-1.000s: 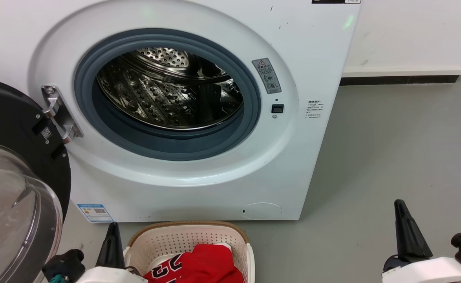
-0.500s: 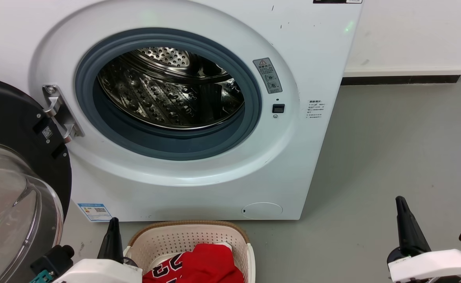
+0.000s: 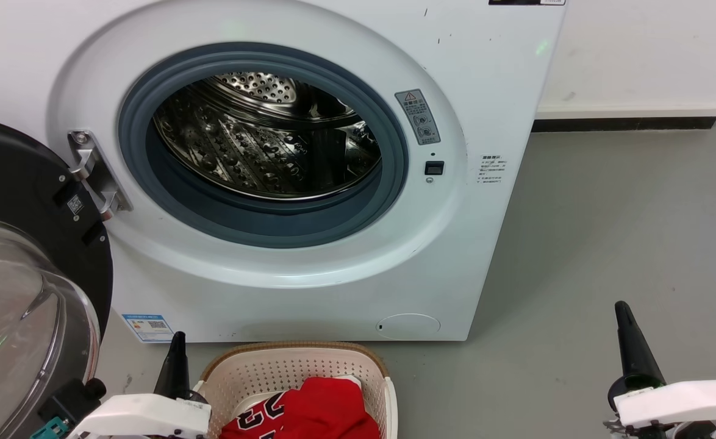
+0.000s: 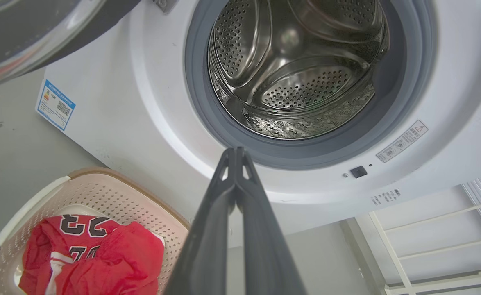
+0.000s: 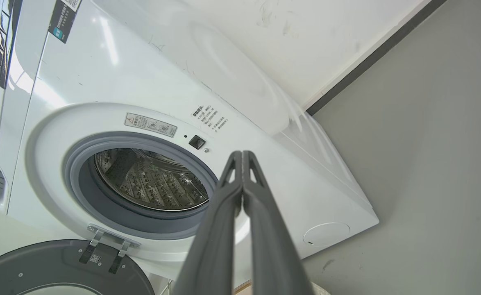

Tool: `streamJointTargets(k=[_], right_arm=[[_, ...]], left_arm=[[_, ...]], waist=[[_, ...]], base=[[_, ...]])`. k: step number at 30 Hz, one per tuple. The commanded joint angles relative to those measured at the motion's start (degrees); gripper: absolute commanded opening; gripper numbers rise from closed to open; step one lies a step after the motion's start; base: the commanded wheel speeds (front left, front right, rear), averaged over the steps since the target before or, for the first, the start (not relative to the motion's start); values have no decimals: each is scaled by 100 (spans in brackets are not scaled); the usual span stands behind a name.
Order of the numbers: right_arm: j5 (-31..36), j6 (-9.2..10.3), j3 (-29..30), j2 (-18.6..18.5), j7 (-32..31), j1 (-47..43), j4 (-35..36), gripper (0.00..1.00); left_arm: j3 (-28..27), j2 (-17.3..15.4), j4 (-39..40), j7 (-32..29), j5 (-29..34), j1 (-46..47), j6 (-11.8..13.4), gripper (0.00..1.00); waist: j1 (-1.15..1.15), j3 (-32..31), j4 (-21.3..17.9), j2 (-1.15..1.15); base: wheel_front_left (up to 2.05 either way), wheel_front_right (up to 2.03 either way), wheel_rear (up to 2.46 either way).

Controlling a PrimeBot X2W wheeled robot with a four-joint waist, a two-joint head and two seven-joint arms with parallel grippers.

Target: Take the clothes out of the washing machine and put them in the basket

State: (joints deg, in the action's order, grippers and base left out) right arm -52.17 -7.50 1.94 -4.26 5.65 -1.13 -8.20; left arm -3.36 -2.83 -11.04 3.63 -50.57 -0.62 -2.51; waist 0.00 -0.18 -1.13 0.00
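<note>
At the far left the black-rimmed glass door (image 3: pixel 25 268) stood swung wide open on its metal hinge (image 3: pixel 93 174). Just right of it, at the near edge, the left gripper (image 3: pixel 178 342) pointed up toward the machine; in the left wrist view its two dark fingers (image 4: pixel 224 192) were pressed together along their length with nothing between them. Beside that gripper sat the basket (image 3: pixel 291 346) on the grey floor (image 3: pixel 608 231), close in front of the washing machine (image 3: pixel 474 79). The clothes (image 3: pixel 318 408) lay inside the basket as a crumpled red heap, the black white-outlined numbers of the jersey facing up on its left side. Beyond the basket, the grey rubber seal (image 3: pixel 394 183) ringed the open porthole, and the shiny perforated drum (image 3: pixel 260 143) was in plain sight within. Well to the right, over bare floor, the right gripper (image 3: pixel 622 308) also pointed up, its fingers (image 5: pixel 228 196) likewise closed tip to tip, gripping nothing.
</note>
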Motion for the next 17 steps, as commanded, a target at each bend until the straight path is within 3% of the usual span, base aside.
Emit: streamJointTargets(k=[1, 17], right_arm=[[-201, 0, 15, -49, -40, 184, 19, 0], [-1296, 0, 61, -57, -302, 332, -139, 0]], left_arm=[[-28, -6, 40, -43, -186, 160, -34, 0], [-111, -6, -53, -307, -1263, 309, -168, 0]], waist=[[0, 1, 2, 0], [0, 8, 25, 0]], base=[[0, 0, 0], [0, 0, 0]])
